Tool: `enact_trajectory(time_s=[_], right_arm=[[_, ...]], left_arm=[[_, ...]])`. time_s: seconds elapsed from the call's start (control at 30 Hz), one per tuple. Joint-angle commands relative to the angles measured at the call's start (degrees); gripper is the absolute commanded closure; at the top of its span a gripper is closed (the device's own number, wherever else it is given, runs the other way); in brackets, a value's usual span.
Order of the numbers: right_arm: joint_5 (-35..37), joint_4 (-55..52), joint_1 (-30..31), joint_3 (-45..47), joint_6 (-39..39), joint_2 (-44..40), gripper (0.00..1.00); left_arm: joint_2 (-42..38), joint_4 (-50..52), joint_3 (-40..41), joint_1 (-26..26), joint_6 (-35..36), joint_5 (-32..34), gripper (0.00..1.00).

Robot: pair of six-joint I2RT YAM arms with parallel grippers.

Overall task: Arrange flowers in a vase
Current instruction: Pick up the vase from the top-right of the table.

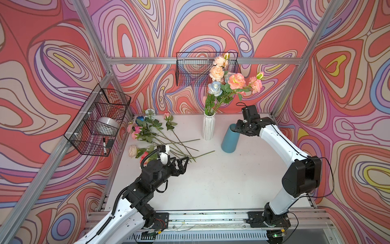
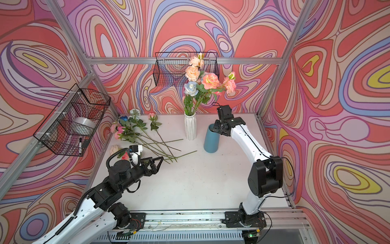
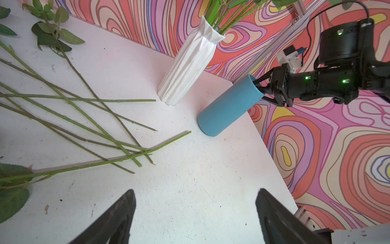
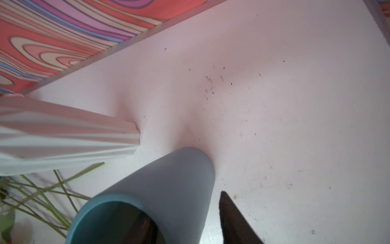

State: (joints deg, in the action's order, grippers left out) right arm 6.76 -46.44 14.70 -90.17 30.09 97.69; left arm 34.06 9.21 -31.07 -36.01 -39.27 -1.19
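A ribbed white vase (image 1: 209,128) (image 2: 190,128) stands at the back of the table and holds several peach, pink and pale blue flowers (image 1: 223,82). More flowers (image 1: 147,131) lie on the table at the left, their long stems (image 3: 95,126) fanned out and crossing. My left gripper (image 1: 185,162) (image 3: 196,191) hovers open and empty just past the stem ends. My right gripper (image 1: 235,130) (image 4: 183,208) straddles the rim of a blue vase (image 1: 229,141) (image 4: 175,179), one finger inside and one outside. A strip of table shows between the outer finger and the wall.
A black wire basket (image 1: 99,118) on the left wall holds a tape roll and a marker. Another wire basket (image 1: 190,69) hangs on the back wall behind the bouquet. Aluminium posts frame the table (image 1: 211,179), and patterned walls close three of its sides.
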Motion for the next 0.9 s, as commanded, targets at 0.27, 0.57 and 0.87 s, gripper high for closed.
enact_trajectory(time_s=[0.27, 0.57, 0.87], right_arm=[[1.92, -10.37, 0.26, 2.78, -3.84, -7.02, 1.0], [9.98, -26.37, 14.97, -7.47, -7.41, -10.97, 1.0], [11.06, -42.56, 34.33, -22.98, -5.0, -0.11, 1.0]], left_arm=[[0.13, 0.94, -0.95, 0.24, -0.56, -0.2, 0.09], [-0.75, 5.23, -3.27, 0.28, -0.55, 2.39, 0.09], [-2.88, 10.75, -5.19, 0.24, -0.18, 7.36, 0.09]])
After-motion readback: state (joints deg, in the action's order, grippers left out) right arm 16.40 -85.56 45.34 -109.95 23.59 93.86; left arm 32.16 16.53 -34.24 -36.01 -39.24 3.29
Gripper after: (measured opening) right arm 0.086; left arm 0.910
